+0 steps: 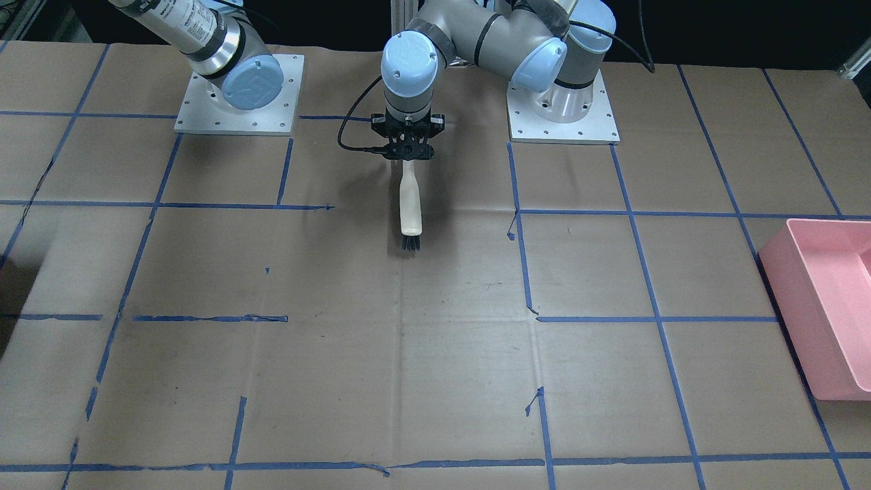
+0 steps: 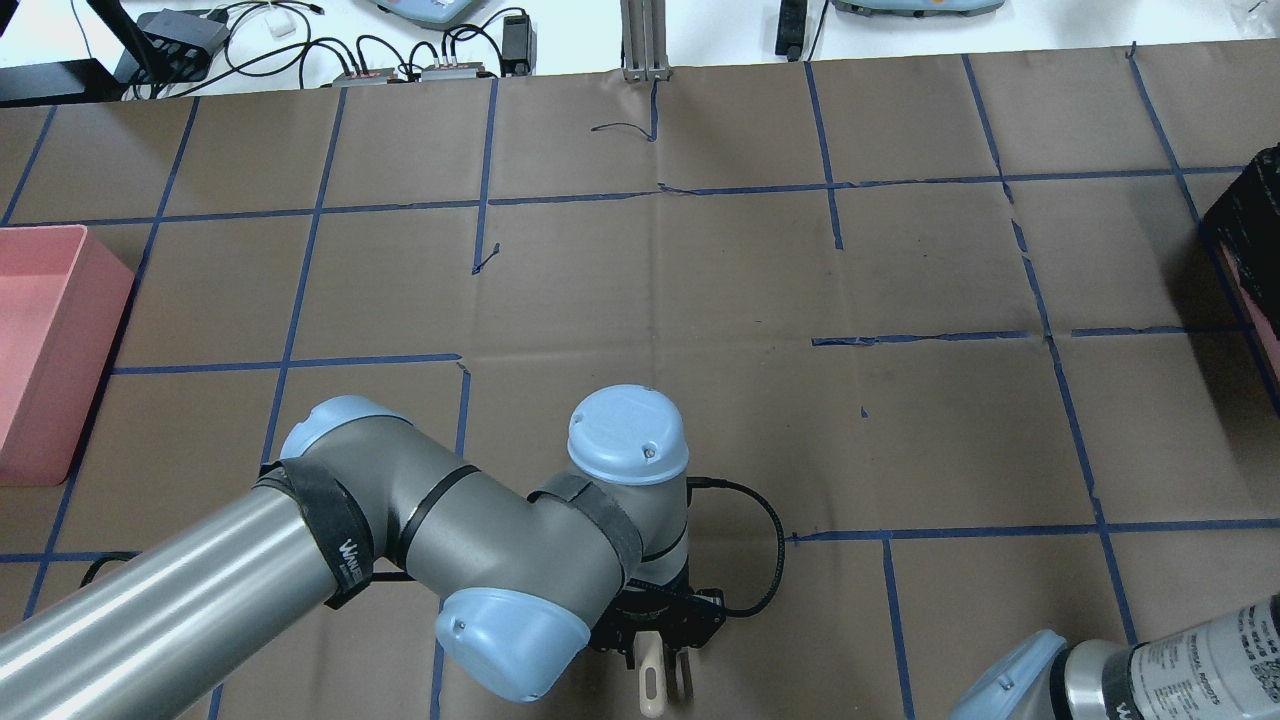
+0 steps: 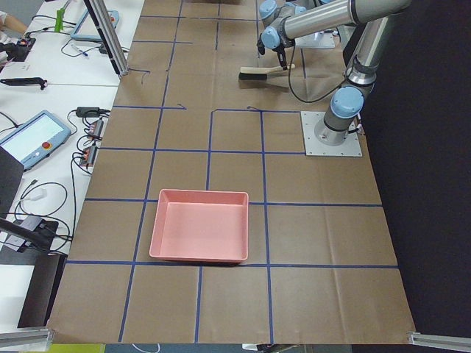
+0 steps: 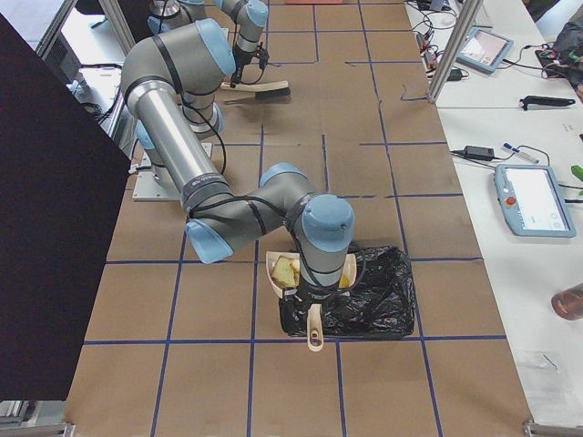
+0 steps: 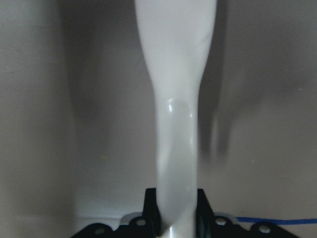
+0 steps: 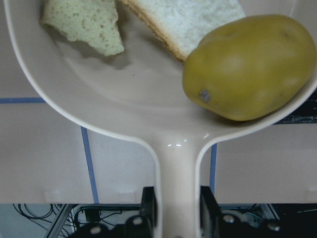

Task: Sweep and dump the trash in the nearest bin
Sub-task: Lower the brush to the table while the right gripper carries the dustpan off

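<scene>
My right gripper (image 6: 178, 213) is shut on the handle of a cream dustpan (image 6: 148, 114). In the pan lie a yellow-brown potato-like lump (image 6: 247, 67), a white bread slice with tan crust (image 6: 193, 20) and a small sandwich chunk (image 6: 84, 22). In the exterior right view the dustpan (image 4: 314, 339) is held at the near edge of a black-bagged bin (image 4: 373, 291). My left gripper (image 1: 406, 151) is shut on the white handle of a brush (image 1: 410, 204) with black bristles, low over the table near the robot's bases.
A pink bin (image 1: 827, 306) stands at the table's end on my left; it also shows in the overhead view (image 2: 40, 350). The black bin (image 2: 1245, 240) is at the overhead view's right edge. Blue tape lines cross the brown paper.
</scene>
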Controlling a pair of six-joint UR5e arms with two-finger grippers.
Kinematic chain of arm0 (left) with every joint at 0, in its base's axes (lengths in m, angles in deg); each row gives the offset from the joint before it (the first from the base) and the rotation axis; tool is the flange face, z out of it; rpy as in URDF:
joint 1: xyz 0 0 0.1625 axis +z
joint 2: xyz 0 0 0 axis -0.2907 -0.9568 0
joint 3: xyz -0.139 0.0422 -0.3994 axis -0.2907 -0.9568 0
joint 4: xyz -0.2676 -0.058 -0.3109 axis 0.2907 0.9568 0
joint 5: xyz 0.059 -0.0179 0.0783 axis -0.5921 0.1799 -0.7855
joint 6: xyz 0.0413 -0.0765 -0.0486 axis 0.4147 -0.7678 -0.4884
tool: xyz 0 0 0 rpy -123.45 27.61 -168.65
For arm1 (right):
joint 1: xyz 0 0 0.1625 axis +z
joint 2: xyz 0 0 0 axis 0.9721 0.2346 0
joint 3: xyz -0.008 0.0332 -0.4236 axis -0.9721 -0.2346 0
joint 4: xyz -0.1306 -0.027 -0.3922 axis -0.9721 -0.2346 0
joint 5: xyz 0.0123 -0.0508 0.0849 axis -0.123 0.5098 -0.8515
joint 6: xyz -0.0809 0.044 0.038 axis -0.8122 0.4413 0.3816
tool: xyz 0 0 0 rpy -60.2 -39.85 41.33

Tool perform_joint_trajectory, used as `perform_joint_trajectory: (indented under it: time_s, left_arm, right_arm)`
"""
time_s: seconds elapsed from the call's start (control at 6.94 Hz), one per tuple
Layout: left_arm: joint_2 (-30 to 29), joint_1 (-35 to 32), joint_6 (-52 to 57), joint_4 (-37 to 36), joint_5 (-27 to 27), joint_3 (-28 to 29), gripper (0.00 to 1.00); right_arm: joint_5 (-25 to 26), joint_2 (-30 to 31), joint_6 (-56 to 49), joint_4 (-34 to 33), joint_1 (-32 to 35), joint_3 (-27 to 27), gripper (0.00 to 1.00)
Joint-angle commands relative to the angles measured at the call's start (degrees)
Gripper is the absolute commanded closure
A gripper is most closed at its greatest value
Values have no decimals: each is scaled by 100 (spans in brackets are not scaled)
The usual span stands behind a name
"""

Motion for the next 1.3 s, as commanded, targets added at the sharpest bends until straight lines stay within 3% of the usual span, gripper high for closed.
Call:
perform_joint_trajectory:
  time_s: [0.0,0.29,0.43,0.58,0.72,0.86,1.15]
  left_arm:
    - [-10,0,-2,1,-8,-1,42]
    - [181,44,-2,1,-26,86,22]
    - [322,175,50,1,-43,252,17]
    - [454,454,103,28,-174,550,15]
    - [673,866,242,106,-654,770,11]
    - [954,1297,949,159,-1024,868,9]
    - [1456,2324,2321,386,-1037,913,9]
  right_arm:
    - [160,-128,-68,-426,-121,-60,97]
    - [108,-120,80,-727,-122,-95,97]
    - [90,-102,273,-815,-122,-95,97]
    - [90,-84,388,-946,-104,-95,97]
    - [108,-110,493,-1165,-87,-78,97]
    - [160,-206,494,-1533,-78,-86,97]
    - [178,-243,494,-1799,-43,-87,97]
